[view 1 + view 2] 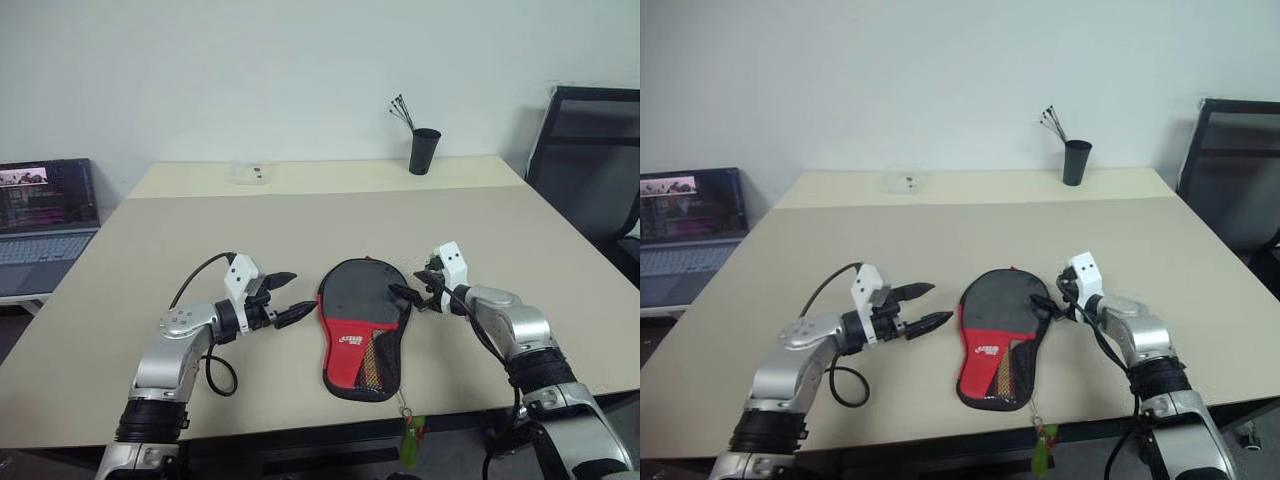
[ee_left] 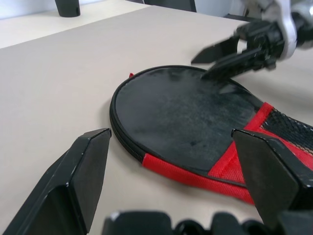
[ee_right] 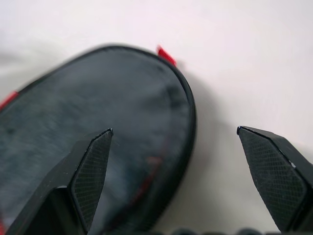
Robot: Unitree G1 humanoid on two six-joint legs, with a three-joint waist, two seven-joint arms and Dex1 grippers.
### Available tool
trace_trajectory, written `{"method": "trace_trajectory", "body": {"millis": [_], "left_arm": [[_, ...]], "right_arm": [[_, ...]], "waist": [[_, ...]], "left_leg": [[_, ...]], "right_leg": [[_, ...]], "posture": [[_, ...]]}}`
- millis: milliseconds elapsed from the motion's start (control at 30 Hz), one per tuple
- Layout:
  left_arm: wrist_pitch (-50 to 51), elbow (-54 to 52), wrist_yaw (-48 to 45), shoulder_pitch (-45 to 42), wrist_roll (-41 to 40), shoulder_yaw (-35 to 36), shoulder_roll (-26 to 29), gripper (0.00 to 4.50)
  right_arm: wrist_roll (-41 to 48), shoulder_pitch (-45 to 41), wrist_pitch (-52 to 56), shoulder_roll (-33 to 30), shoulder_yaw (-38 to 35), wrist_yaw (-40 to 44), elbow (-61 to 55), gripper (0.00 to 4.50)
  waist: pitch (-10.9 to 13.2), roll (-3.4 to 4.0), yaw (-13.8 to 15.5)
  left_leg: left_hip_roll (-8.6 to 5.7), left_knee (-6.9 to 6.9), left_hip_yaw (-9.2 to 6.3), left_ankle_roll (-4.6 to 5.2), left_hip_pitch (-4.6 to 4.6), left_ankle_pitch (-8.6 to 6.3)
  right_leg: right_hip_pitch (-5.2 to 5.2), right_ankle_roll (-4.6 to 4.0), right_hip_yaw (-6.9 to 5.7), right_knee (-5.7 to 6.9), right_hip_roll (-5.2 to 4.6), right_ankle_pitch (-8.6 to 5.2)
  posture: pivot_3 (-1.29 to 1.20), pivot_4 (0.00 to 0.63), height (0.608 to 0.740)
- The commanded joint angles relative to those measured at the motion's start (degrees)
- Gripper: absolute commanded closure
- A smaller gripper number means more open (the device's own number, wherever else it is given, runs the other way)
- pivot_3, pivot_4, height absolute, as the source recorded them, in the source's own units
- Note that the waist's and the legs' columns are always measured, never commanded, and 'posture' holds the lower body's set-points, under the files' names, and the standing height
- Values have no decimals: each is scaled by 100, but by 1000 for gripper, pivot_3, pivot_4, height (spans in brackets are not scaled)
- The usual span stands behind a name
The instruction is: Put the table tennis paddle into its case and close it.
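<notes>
Case [image 1: 362,325]: lies flat on the bench [image 1: 300,230], near the front edge, about centre betw. the two arms. Round black part points to the far side, red lower panel w/ white logo and mesh pocket point to the near side. Looks zipped all around the round part; a small red tab sticks out at its far rim.
Zipper tag [image 1: 412,440]: green, hangs on a thin cord over the near edge of the bench, below the narrow end of the case.
Paddle: cannot be seen as a separate thing; cannot tell if it is inside the case.
Left claw [image 1: 288,298]: fingers wide apart, holds nothing. It is just left of the case, tips point to the right toward it, not touching.
Right claw [image 1: 408,296]: fingers wide apart, holds nothing. It is at the right rim of the round black part; one fingertip is over the black fabric, the other over the bare bench beside the rim. Contact w/ the fabric cannot be told.
Cup [image 1: 424,151]: black, stands far right on the bench, thin black sticks in it.
Small clear thing [image 1: 250,173]: far side of the bench, left of centre; too small to tell what.
Laptop [image 1: 45,215]: open, screen on, left of the bench.
Chair [image 1: 590,160]: dark, at the far right beside the bench.
</notes>
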Motion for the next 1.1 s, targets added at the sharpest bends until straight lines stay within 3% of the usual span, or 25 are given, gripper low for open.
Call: {"method": "trace_trajectory", "body": {"millis": [33, 400, 867, 1067, 1100], "left_arm": [[-27, -337, 105, 41, -127, 9, 49, 180], [-31, -586, 252, 270, -150, -26, 89, 180], [-21, -739, 353, 400, -156, -88, 92, 180], [-33, -799, 420, 466, -142, -121, 63, 180], [-34, -810, 439, 473, -142, -133, 57, 180]], "right_arm": [[-135, -326, -239, 111, -49, 133, 336, 646], [-320, -753, -309, 391, -14, 563, 874, 4348], [-809, -1386, -776, 675, 55, 806, 1620, 4433], [-984, -1254, -667, 570, 40, 769, 1625, 4433], [-996, -1227, -634, 531, 24, 764, 1618, 4242]], "waist": [[0, 0, -9], [0, 1, -33], [1, 2, -35], [1, 2, -23], [1, 2, -23]], "left_leg": [[0, -1, 0, 0, 0, 0], [1, -2, 3, 0, 5, 0], [6, -11, 4, 0, 5, 0], [2, -11, 5, 0, 4, 0], [2, -11, 5, 0, 4, 0]], "right_leg": [[-1, 0, 0, 1, 0, 0], [0, -10, 6, 1, 0, 6], [-6, -14, 5, -1, 3, 8], [-5, -17, 7, -2, -1, 9], [-5, -17, 6, -2, -1, 9]], "posture": [[0, 150, 740], [0, 150, 740], [0, 150, 740], [0, 150, 740], [0, 150, 740]]}}
